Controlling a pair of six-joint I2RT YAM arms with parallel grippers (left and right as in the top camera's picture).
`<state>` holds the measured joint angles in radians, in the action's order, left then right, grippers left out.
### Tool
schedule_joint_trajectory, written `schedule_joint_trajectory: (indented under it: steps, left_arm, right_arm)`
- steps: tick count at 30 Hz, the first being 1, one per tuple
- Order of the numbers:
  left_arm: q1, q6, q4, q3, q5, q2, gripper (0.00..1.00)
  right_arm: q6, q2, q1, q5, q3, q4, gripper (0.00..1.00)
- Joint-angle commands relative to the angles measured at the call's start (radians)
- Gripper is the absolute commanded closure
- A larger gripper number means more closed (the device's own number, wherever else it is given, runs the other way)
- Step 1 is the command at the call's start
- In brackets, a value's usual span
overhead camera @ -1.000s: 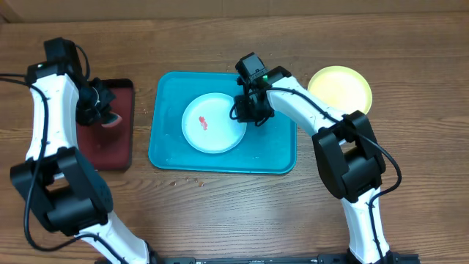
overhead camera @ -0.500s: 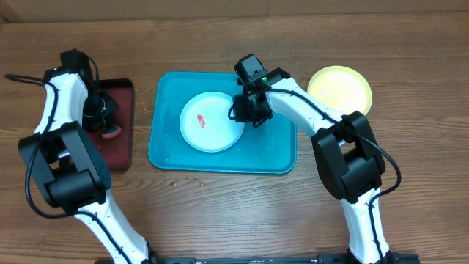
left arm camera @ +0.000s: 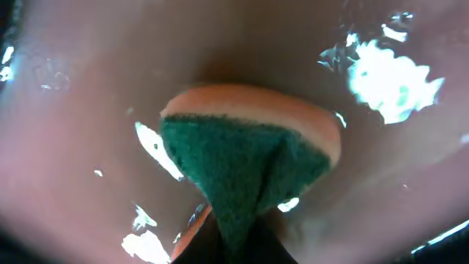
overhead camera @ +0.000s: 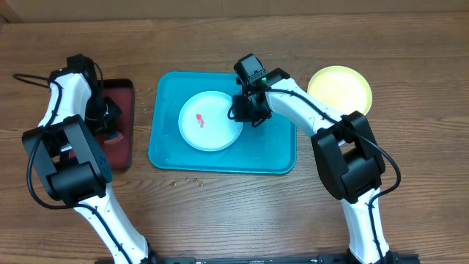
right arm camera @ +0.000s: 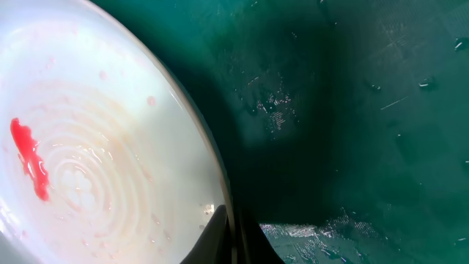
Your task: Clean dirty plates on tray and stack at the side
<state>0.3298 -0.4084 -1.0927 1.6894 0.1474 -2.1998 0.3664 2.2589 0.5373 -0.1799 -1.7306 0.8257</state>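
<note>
A white plate point(overhead camera: 210, 121) with a small red smear lies on the turquoise tray point(overhead camera: 278, 150). My right gripper point(overhead camera: 244, 114) is shut on the plate's right rim; the right wrist view shows the fingers point(right arm camera: 236, 238) pinching the white plate's point(right arm camera: 95, 161) edge over the wet tray point(right arm camera: 352, 110). A yellow-green plate point(overhead camera: 339, 89) sits on the table to the right of the tray. My left gripper point(overhead camera: 108, 125) is shut on an orange sponge with a green scouring face point(left arm camera: 249, 165) over the dark red tray point(left arm camera: 88, 88). No pale mint plate is in view.
The dark red tray point(overhead camera: 121, 143) with black rim lies left of the turquoise tray. Small crumbs point(overhead camera: 192, 179) lie on the wooden table in front of the turquoise tray.
My left arm has lowered the sponge it already held onto the dark red tray. The white plate has shifted slightly left in my right gripper.
</note>
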Motion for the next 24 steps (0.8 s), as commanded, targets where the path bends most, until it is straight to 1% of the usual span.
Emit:
schedule_joint_trajectory:
  steps: [1, 2, 3, 4, 11, 14, 16, 18, 21, 24]
  left_arm:
    - [0.011, 0.027, -0.019, 0.077, 0.02, -0.01, 0.85]
    - [0.012, 0.027, -0.019, 0.083, 0.02, -0.01, 0.75]
    - [0.012, 0.027, -0.018, 0.084, 0.021, -0.01, 0.68]
    - [0.012, 0.027, -0.018, 0.083, 0.021, -0.011, 0.65]
    - [0.012, 0.027, -0.002, 0.04, 0.021, -0.013, 0.58]
    - [0.012, 0.027, 0.006, 0.007, 0.02, -0.013, 0.58]
    - [0.012, 0.027, 0.02, -0.005, 0.02, -0.013, 0.64]
    - [0.012, 0.027, 0.027, -0.005, 0.02, -0.013, 0.74]
    - [0.012, 0.027, 0.038, -0.005, 0.02, -0.013, 0.96]
    - [0.012, 0.027, 0.036, -0.002, 0.021, -0.012, 0.96]
  right_arm:
    - [0.005, -0.024, 0.008, 0.004, 0.015, -0.007, 0.96]
    - [0.005, -0.024, 0.008, 0.004, 0.015, -0.007, 0.96]
    - [0.005, -0.024, 0.008, 0.004, 0.015, -0.008, 0.96]
    - [0.005, -0.024, 0.008, 0.004, 0.015, -0.007, 0.96]
    - [0.004, -0.024, 0.008, 0.004, 0.015, -0.006, 0.96]
    - [0.004, -0.024, 0.008, 0.004, 0.015, -0.006, 0.96]
    - [0.004, -0.024, 0.008, 0.004, 0.015, -0.006, 0.96]
    - [0.004, -0.024, 0.008, 0.004, 0.015, -0.006, 0.96]
    - [0.004, -0.024, 0.008, 0.004, 0.015, -0.006, 0.96]
    - [0.004, -0.024, 0.008, 0.004, 0.015, -0.006, 0.96]
